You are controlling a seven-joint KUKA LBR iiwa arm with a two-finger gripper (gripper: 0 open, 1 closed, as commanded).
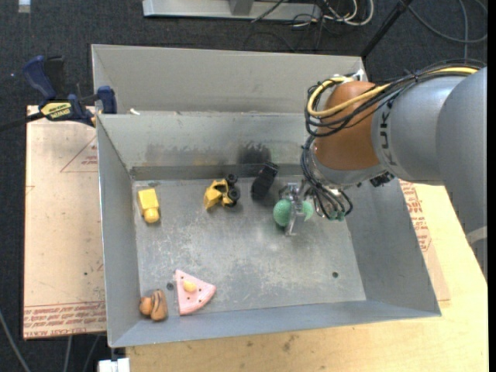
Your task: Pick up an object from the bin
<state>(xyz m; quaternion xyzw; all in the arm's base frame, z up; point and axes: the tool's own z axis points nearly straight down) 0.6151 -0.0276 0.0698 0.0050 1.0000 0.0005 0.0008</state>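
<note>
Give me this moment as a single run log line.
end effector: low in bin, right of middle | at: green round object, contact unclear | nearby: black object, yellow-black toy | grasp: not seen

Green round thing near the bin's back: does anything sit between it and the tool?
Nothing visible does. The tool is down at the side of the green round thing. The black block lies apart, toward the back wall, and the yellow-and-black toy lies further left.
</note>
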